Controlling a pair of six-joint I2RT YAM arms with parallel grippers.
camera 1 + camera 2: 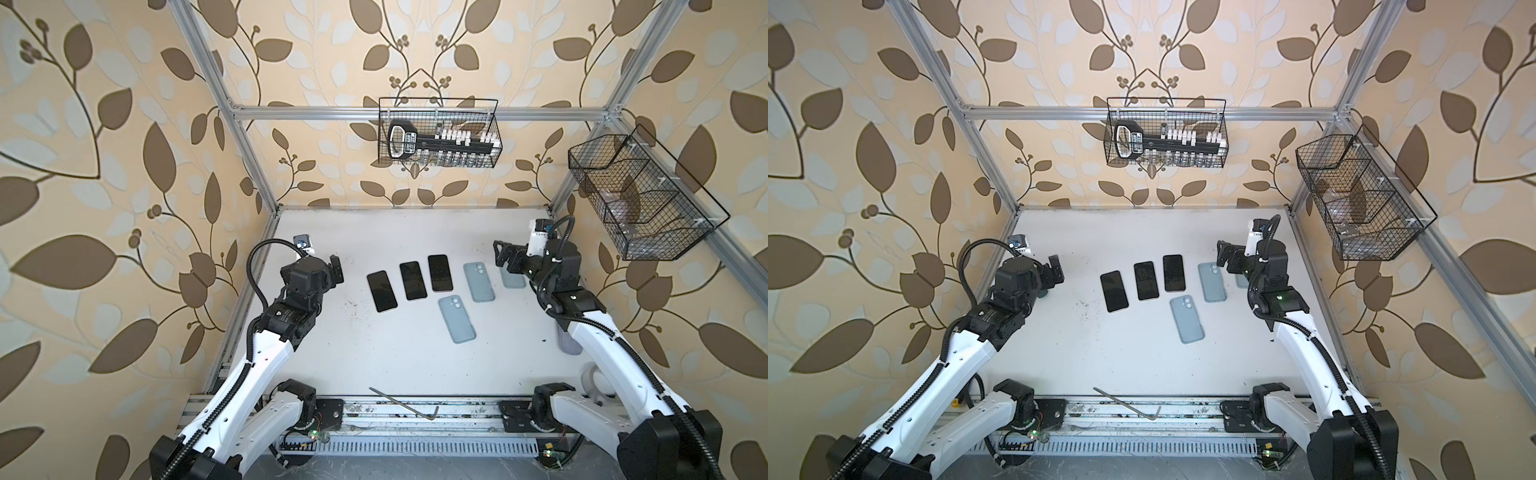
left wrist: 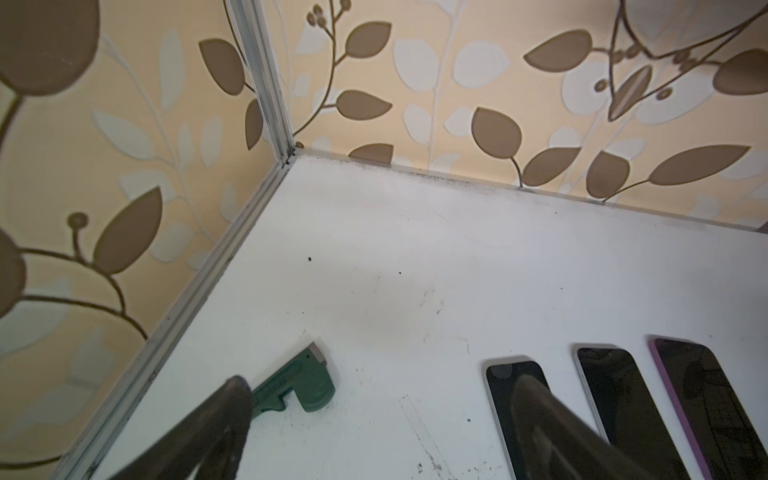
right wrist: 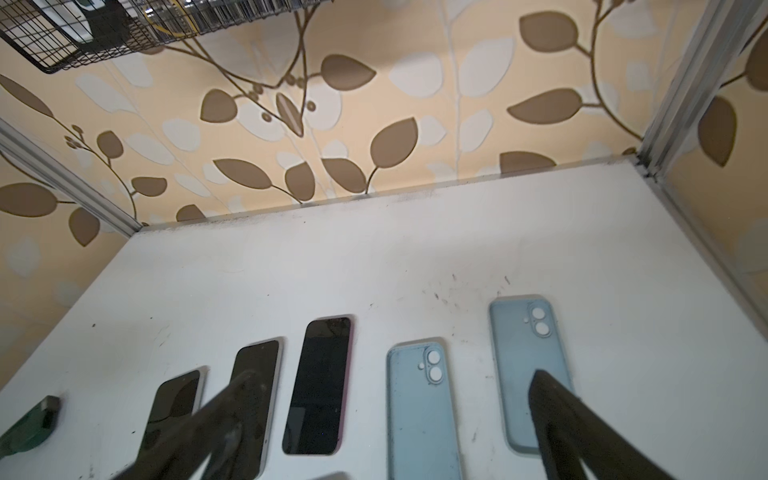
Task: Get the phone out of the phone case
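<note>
Blocking most of the rightmost phone case [image 1: 512, 279] in both top views, the right arm leaves only a strip of pale blue showing. The right wrist view shows more of it, but a blurred finger [image 3: 582, 424] covers its near end. All three cases lie open side up, so their insides can be seen. A small green tool [image 2: 299, 384] is half hidden by a finger of the left hand.

The right hand [image 1: 502, 255] hangs over that rightmost case with its fingers spread wide, gripping nothing. The left hand [image 1: 336, 270] is equally wide apart and empty, near the left edge.

On the white, speck-marked worktop [image 1: 374, 361] lie the left phone [image 1: 381, 291], centre phone [image 1: 412, 280] and right phone [image 1: 440, 272], screens up. Beside them are the middle phone case [image 1: 480, 281] and the nearest phone case [image 1: 456, 319]. A bent metal rod [image 1: 403, 401] lies at the front edge. Leaf-patterned wallpaper lines the walls behind an aluminium frame, which carries a back wire basket [image 1: 438, 133] and a side wire basket [image 1: 636, 199].
</note>
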